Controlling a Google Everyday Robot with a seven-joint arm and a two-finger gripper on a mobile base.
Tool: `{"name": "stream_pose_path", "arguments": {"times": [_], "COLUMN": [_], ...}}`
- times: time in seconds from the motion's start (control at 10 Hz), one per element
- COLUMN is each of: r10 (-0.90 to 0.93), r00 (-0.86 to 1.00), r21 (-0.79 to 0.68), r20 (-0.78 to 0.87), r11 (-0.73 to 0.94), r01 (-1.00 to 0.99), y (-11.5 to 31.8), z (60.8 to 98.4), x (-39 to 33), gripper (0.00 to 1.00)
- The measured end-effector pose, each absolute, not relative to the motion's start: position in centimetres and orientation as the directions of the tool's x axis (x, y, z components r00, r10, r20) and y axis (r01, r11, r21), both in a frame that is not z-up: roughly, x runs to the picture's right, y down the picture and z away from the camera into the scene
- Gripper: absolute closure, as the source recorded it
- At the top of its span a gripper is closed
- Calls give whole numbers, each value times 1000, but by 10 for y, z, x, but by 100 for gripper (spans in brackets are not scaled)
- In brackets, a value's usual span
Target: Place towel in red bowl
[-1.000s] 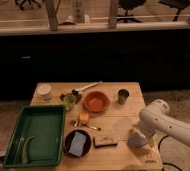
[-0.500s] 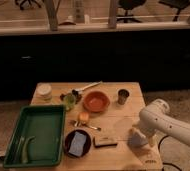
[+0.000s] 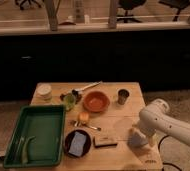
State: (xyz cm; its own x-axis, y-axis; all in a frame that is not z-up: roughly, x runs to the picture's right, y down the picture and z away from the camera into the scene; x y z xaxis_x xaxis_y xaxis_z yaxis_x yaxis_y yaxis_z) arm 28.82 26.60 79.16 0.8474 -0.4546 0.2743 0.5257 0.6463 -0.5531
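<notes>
Closest to me, the wide wooden table point(image 3: 118, 117) holds everything, and at its front edge I see a small dark round plate point(image 3: 78, 142) with a pale blue thing point(image 3: 77, 143) lying flat on it. The grey-blue towel between my gripper's fingers is the thing I have to move, and it sits just where it sat a second ago. Left of it is the big green plastic tray point(image 3: 35, 134), with some thin green things lying inside that I cannot name. Right of the plate lies a small flat tan block point(image 3: 104, 141). Further right, at the front right corner of the table, my white robot arm point(image 3: 168, 122) bends down, and its gripper point(image 3: 137, 138) hangs low near the tabletop, right at the towel. I look hard for a change from the earlier pictures and find none: the arm has stayed put, and nothing on the table has shifted. So I think the job is not really started yet. Next I have to close the gripper on the towel. A little further back I see a small orange thing point(image 3: 83, 118) with a spoon beside it. Behind that is the round red bowl point(image 3: 96, 101), where the towel must go, and nothing is in it. Near the bowl are a green cup point(image 3: 69, 101), a dark metal cup point(image 3: 123, 96) and a white round tub point(image 3: 44, 91).
</notes>
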Motion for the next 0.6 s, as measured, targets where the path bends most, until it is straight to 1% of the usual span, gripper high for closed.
{"name": "stream_pose_path", "arguments": {"times": [0.4, 0.5, 0.6], "r10": [-423, -418, -414], "r00": [853, 853, 853], "r21": [-545, -543, -540], "r20": [304, 311, 317], "r11": [657, 659, 661], "r01": [520, 521, 521], "y": [272, 273, 274], "z": [784, 783, 782], "x": [285, 283, 283], "gripper": [20, 22, 30]}}
